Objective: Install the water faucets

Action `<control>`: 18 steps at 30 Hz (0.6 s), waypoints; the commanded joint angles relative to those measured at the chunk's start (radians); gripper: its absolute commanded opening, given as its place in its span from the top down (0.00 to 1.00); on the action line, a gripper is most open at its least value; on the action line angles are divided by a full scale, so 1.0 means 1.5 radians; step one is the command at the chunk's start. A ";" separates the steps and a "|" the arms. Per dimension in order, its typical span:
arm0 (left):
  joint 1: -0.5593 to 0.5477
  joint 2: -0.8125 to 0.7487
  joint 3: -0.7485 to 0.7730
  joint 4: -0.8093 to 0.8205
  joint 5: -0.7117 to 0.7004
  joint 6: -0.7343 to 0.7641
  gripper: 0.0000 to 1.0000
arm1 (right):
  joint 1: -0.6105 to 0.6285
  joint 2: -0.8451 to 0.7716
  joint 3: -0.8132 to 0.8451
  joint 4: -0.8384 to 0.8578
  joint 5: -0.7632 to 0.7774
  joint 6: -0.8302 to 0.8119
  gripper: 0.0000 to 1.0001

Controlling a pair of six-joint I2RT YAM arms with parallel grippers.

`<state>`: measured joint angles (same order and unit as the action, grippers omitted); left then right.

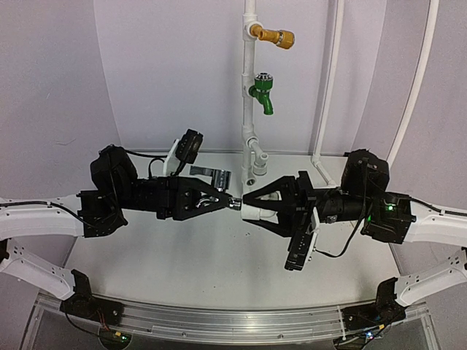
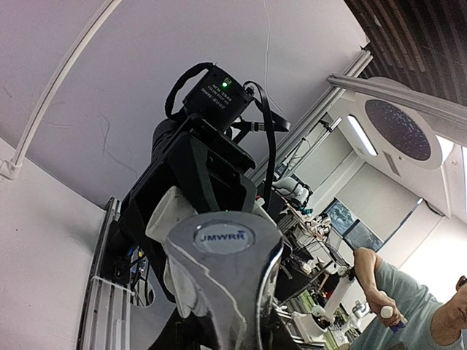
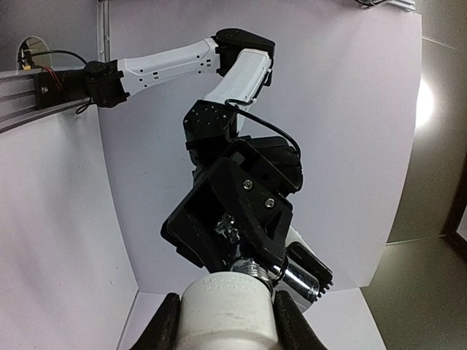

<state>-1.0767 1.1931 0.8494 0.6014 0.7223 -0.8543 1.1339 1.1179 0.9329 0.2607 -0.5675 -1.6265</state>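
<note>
My left gripper [image 1: 225, 200] is shut on the shiny silver tap [image 1: 217, 177], whose lever handle sticks up behind the fingers. In the left wrist view the tap's lever [image 2: 222, 240] fills the foreground and hides my own fingers. My right gripper [image 1: 251, 208] is shut on the short white fitting [image 1: 257, 211]. The two grippers meet tip to tip above the middle of the table. In the right wrist view the white fitting [image 3: 230, 313] sits between my dark fingers [image 3: 164, 329], and the tap's threaded end [image 3: 255, 268] rests at its socket mouth.
A white pipe riser [image 1: 249, 73] stands at the back centre with a yellow-brass tap [image 1: 279, 36] and a green tap [image 1: 263, 93] on it, plus an open white elbow [image 1: 255, 157] lower down. More white pipes [image 1: 332, 87] run at the right. An aluminium rail [image 1: 219, 321] lines the near edge.
</note>
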 commanded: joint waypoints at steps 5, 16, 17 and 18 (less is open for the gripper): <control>-0.011 0.000 0.030 -0.004 -0.015 0.021 1.00 | 0.004 -0.010 0.017 0.018 -0.007 -0.010 1.00; -0.011 0.003 0.032 -0.014 -0.029 0.028 1.00 | 0.004 -0.012 0.010 0.065 -0.007 0.011 1.00; -0.011 0.003 0.033 -0.014 -0.030 0.028 1.00 | 0.004 -0.011 0.008 0.069 -0.007 0.008 1.00; -0.011 0.003 0.033 -0.015 -0.030 0.028 1.00 | 0.005 -0.010 0.007 0.074 -0.006 0.006 1.00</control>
<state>-1.0853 1.1944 0.8500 0.5688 0.6938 -0.8338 1.1340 1.1133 0.9326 0.2792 -0.5700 -1.6250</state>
